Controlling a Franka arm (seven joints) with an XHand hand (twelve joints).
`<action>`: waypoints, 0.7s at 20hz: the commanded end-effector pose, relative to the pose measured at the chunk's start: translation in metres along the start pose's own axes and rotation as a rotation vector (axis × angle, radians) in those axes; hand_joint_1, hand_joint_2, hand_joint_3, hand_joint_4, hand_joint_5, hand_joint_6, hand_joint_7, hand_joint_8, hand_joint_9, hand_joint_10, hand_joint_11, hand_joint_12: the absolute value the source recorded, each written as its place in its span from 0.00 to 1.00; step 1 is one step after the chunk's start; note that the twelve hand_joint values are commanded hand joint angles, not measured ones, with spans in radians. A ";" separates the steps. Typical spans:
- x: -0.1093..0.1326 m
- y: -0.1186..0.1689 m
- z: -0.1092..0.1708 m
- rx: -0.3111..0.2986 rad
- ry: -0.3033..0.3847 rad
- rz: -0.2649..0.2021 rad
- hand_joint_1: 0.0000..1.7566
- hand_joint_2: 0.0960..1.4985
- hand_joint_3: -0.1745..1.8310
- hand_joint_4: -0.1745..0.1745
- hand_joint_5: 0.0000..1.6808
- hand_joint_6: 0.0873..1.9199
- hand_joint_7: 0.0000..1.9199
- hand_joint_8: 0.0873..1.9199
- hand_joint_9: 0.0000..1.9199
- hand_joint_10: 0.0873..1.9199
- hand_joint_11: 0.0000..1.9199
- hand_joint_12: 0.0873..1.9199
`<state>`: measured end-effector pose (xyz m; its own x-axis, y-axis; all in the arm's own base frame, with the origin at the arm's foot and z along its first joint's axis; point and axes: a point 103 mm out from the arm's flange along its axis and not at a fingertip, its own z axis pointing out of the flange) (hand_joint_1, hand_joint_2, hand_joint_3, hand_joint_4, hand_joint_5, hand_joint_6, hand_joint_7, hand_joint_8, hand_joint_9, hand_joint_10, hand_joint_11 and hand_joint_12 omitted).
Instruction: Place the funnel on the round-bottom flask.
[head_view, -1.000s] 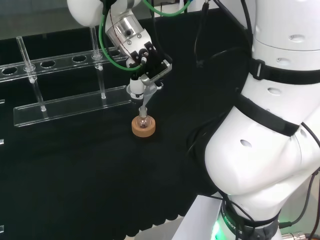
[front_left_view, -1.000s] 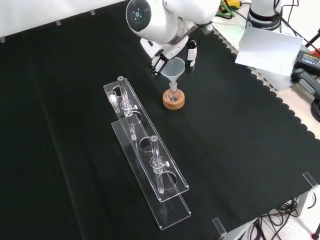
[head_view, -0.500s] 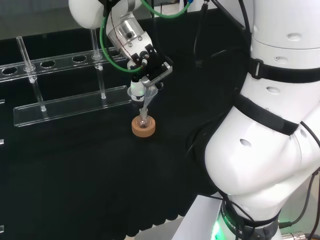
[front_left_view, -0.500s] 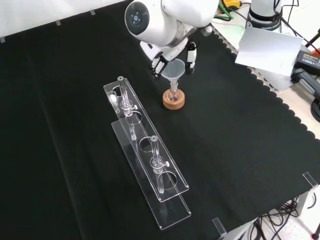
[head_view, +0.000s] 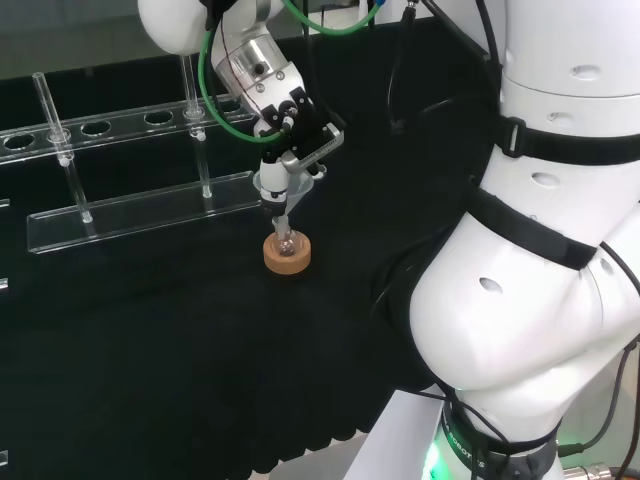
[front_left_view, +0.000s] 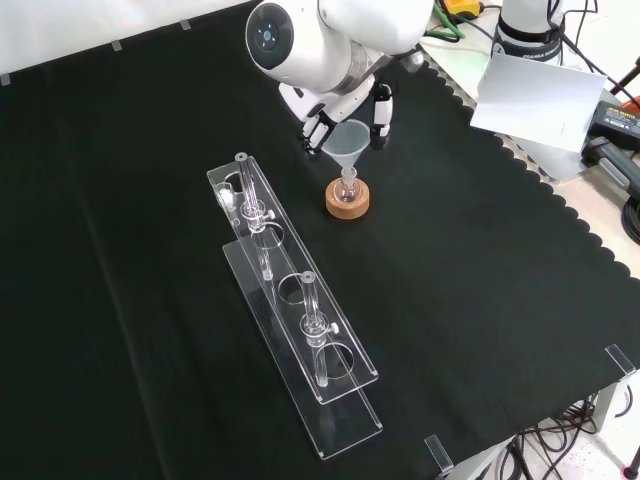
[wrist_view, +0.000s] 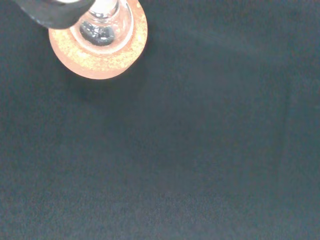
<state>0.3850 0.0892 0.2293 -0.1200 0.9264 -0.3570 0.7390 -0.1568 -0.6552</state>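
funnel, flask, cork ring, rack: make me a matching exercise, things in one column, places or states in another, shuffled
Things:
1. funnel
2. flask
3. cork ring
4. rack

Places or states:
A. flat on the cloth, under the flask
B. between the open fingers, stem in the flask's neck
C. long and clear, left of the ring in the front view
D. seated in the ring

Pairs: 1-B, 2-D, 3-A, 4-C

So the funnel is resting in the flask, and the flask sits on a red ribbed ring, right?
Not quite. The stand is a cork ring, tan and flat, not a red ribbed one; the front view and the wrist view both show it. The rest holds: the funnel rests in the flask, stem pointing down into its neck.
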 end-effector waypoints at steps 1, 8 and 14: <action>0.004 0.001 0.000 0.028 -0.003 -0.002 0.43 0.67 0.00 0.40 0.25 0.18 0.21 0.34 0.37 0.25 0.28 0.64; 0.001 0.000 0.001 0.043 0.002 0.004 0.43 0.67 0.00 0.40 0.24 0.15 0.18 0.34 0.34 0.26 0.26 0.65; 0.001 -0.001 0.002 0.050 0.013 0.000 0.41 0.66 0.00 0.39 0.23 0.10 0.14 0.34 0.30 0.28 0.24 0.66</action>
<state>0.3840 0.0908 0.2285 -0.1112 0.9273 -0.3574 0.7090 -0.1780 -0.6823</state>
